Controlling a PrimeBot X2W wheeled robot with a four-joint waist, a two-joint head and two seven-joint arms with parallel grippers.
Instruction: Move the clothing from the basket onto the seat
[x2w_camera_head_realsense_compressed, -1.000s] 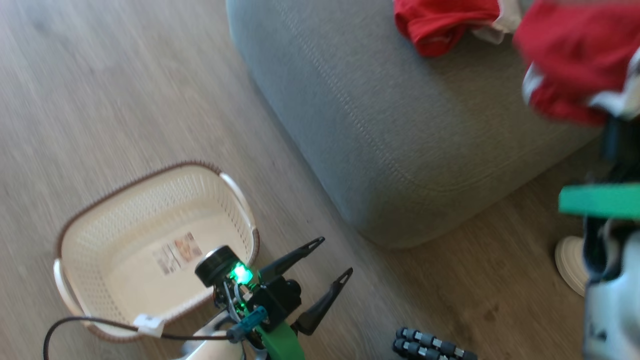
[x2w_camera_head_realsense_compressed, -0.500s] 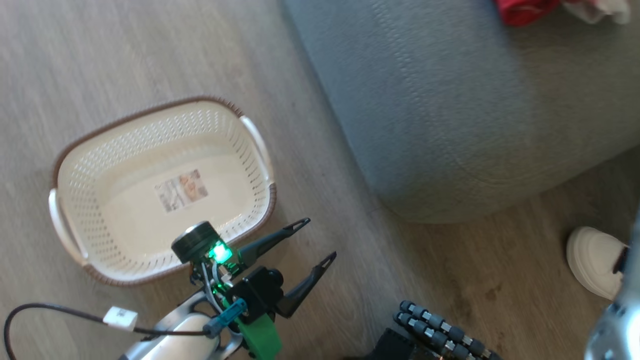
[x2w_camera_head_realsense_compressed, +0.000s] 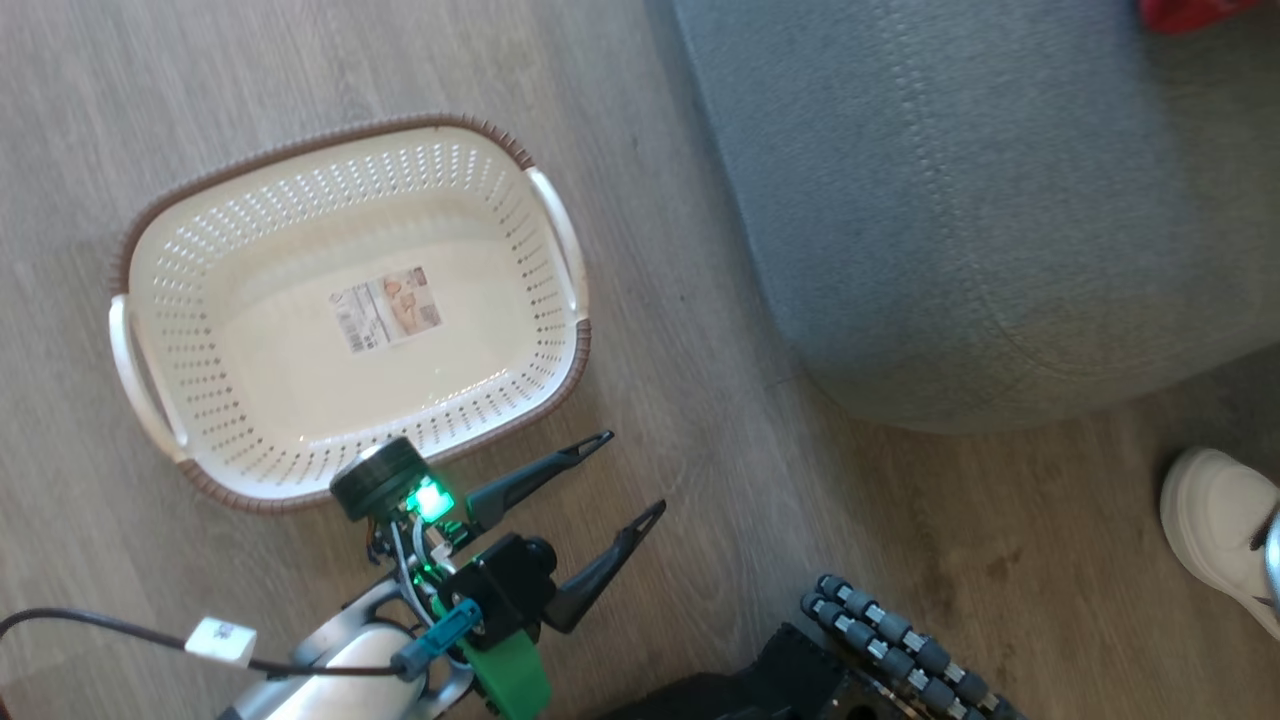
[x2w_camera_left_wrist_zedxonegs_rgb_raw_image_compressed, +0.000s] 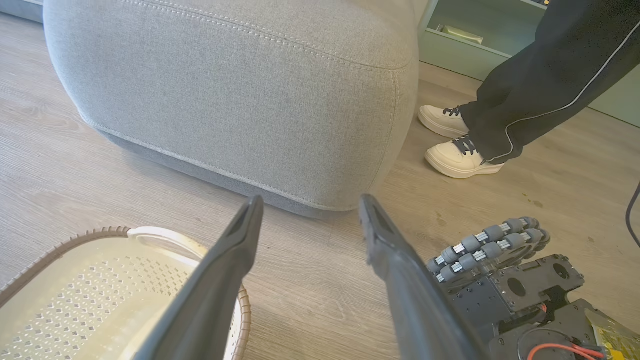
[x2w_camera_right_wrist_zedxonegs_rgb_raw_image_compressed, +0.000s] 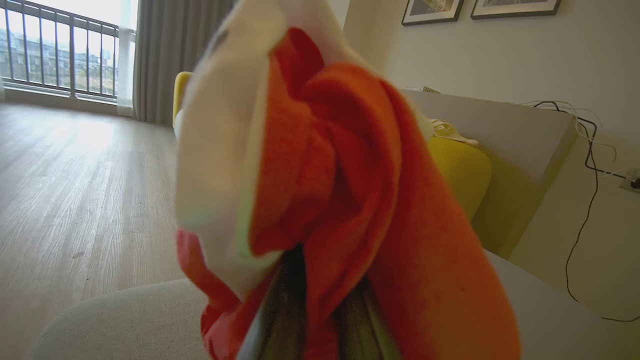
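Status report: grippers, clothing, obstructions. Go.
Left jaws open, empty, beside the basket. Right jaws shut on red clothing, not yet on the seat. Basket empty. Person's shoe by the seat corner.

Cream perforated basket, brown-rimmed, upright on floor at left, bare save its sticker. Grey seat just right, red clothing at its far edge; another red-and-cream garment bunched above.

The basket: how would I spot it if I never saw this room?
Find the big grey seat on the wooden floor. Just left of it sits the basket. Unlike its neighbours, it is cream with little holes, a brown rim and a sticker inside.
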